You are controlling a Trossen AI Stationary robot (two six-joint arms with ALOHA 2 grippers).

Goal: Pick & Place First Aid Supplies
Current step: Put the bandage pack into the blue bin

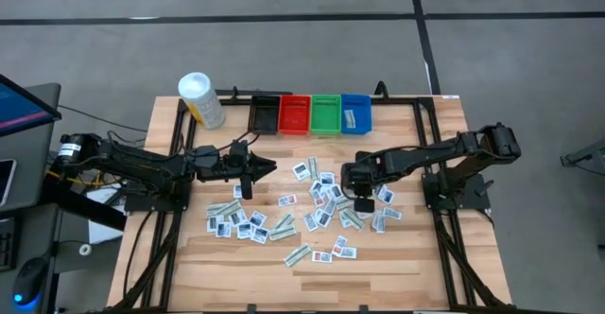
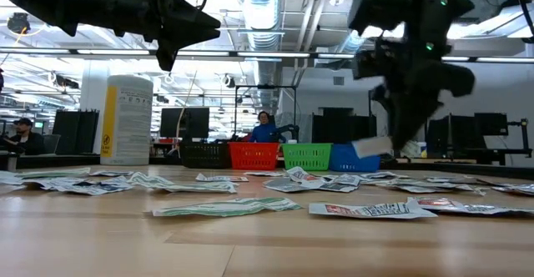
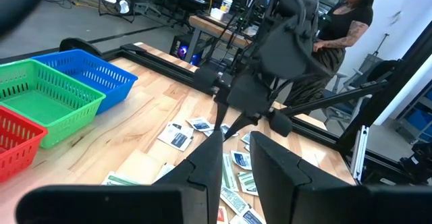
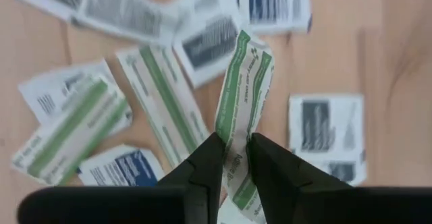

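High view: first aid packets point(image 1: 284, 225) scattered flat across mid counter point(image 1: 189, 276), small white squares with blue or dark print plus longer pale-green strips, long axes every which way. Right gripper point(image 1: 363, 203) pointed down over the right side of the pile, packets all round it. Left gripper point(image 1: 249, 174) parked just off the pile's left edge, nearest packets just beyond its tips. Black point(image 1: 265, 113), red point(image 1: 294, 113), green point(image 1: 325, 113) and blue point(image 1: 355, 113) bins in a row well beyond both, white bottle point(image 1: 201, 99) with white cap beside the black one.

Low view: right gripper point(image 2: 392, 148) hanging above the counter, a pale packet point(image 2: 371, 147) at its tip, clear of the wood. Left gripper point(image 2: 167, 56) high, nothing under it. Packets point(image 2: 225, 207) lying flat, some curled at the edges.

Left wrist view: left gripper point(image 3: 236, 158) jaws partly open, narrow gap, nothing between them. Packets point(image 3: 177, 136) on the counter ahead, right arm beyond. Person standing in the room behind.

Right wrist view: right gripper point(image 4: 229, 158) jaws nearly closed, pinching the middle of a pale-green strip point(image 4: 243, 109), white with green band and print. Strip's long axis running straight out from the jaws, slightly creased lengthwise. Other packets point(image 4: 324, 126) flat on the counter below, either side of the jaws.
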